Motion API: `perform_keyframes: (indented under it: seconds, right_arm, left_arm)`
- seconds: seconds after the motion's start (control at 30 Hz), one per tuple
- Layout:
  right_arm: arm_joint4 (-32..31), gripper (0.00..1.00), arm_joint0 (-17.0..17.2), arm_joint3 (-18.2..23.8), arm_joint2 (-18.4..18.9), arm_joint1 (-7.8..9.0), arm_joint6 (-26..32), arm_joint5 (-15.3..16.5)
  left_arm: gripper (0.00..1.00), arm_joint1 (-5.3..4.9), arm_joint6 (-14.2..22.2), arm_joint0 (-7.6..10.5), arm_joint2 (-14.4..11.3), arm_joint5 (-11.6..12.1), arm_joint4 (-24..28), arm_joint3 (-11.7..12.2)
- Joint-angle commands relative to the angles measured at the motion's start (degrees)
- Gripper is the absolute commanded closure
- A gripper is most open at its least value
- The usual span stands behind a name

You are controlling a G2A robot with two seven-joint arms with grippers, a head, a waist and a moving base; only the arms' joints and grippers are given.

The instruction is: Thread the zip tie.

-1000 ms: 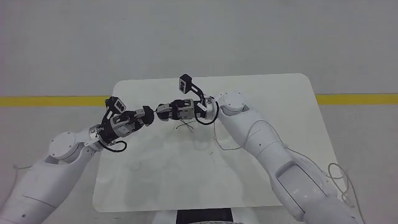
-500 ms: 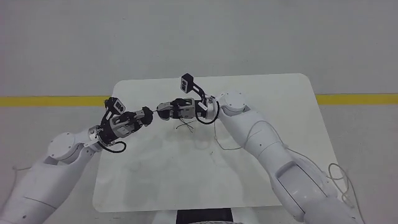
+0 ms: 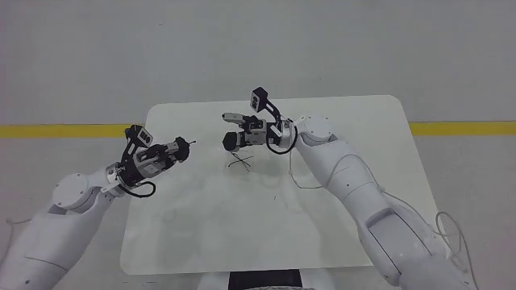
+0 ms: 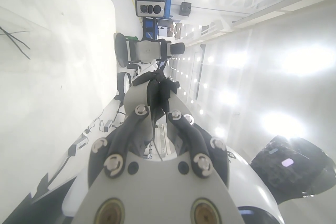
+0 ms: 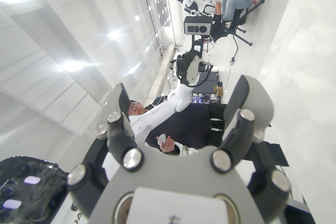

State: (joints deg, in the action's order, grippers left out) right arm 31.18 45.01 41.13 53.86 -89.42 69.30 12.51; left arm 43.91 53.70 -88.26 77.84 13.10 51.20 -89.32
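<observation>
My left gripper [image 3: 182, 147] hangs above the left part of the white table [image 3: 339, 209]. It is shut on a thin black zip tie [image 4: 153, 125], which runs between the dark fingertips [image 4: 151, 88]; its short tip [image 3: 190, 140] pokes out beyond them. My right gripper [image 3: 228, 128] is a little to the right of it, a clear gap away. It is open [image 5: 181, 96], with nothing between its fingers. In the right wrist view the left arm's wrist [image 5: 189, 70] shows beyond those fingers.
Several loose black zip ties [image 3: 239, 162] lie on the table just below the right gripper, and they also appear on the table in the left wrist view [image 4: 15, 41]. A thin cable [image 3: 294, 184] trails on the table beside the right arm.
The two grippers were close together near the table's middle left. Now they have drawn apart: the right gripper has opened and pulled back to the right, the left has moved left with the zip tie.
</observation>
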Motion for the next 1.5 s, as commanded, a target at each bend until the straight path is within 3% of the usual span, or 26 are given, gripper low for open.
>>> perform_keyframes:
  seconds: [0.0, 0.13, 0.2, 0.23, 0.37, 0.57, 0.7, 0.87, 0.93, 1.27, 1.3, 1.47]
  right_arm:
    - [0.0, 0.0, 0.0, 0.0, 0.0, 0.0, 0.01, -0.01]
    - [0.0, 0.0, 0.0, 0.0, 0.0, 0.0, 0.01, -0.01]
    - [0.0, 0.0, 0.0, 0.0, 0.0, 0.0, 0.01, -0.01]
    - [0.0, 0.0, 0.0, 0.0, 0.0, 0.0, 0.01, -0.01]
    - [0.0, 0.0, 0.0, 0.0, 0.0, 0.0, 0.01, -0.01]
    - [0.0, 0.0, 0.0, 0.0, 0.0, 0.0, 0.01, -0.01]
    - [0.0, 0.0, 0.0, 0.0, 0.0, 0.0, 0.01, -0.01]
    - [0.0, 0.0, 0.0, 0.0, 0.0, 0.0, 0.01, -0.01]
    - [0.0, 0.0, 0.0, 0.0, 0.0, 0.0, 0.01, -0.01]
    - [0.0, 0.0, 0.0, 0.0, 0.0, 0.0, 0.01, -0.01]
    - [0.0, 0.0, 0.0, 0.0, 0.0, 0.0, 0.01, -0.01]
    - [0.0, 0.0, 0.0, 0.0, 0.0, 0.0, 0.01, -0.01]
  left_arm:
    - [1.0, 0.0, 0.03, 0.0, -0.01, 0.0, 0.04, 0.02]
    - [1.0, 0.01, -0.25, 0.1, 0.01, 0.3, -0.33, -0.01]
    - [1.0, 0.28, -1.37, 0.14, -0.36, 5.45, -3.75, 1.06]
    - [1.0, 0.49, -1.06, 0.27, -0.54, 6.38, -3.91, 1.56]
    - [1.0, 2.04, 0.12, 1.08, 1.77, 6.38, -6.98, 3.25]
    - [1.0, 6.11, 8.6, 1.79, 6.21, 6.38, -6.21, 7.48]
    - [1.0, 9.48, 16.0, 3.17, 10.19, 6.38, -4.68, 10.15]
    - [1.0, 14.53, 25.07, 4.8, 15.63, 6.38, -4.36, 13.83]
    - [1.0, 16.21, 25.94, 5.3, 16.53, 6.38, -4.86, 14.77]
    - [1.0, 16.21, 25.94, 5.3, 16.53, 6.38, -4.86, 14.77]
    - [1.0, 16.29, 24.8, 5.23, 16.19, 6.01, -4.6, 14.58]
    - [1.0, 16.81, 25.94, 5.95, 16.3, 6.38, -2.69, 13.4]
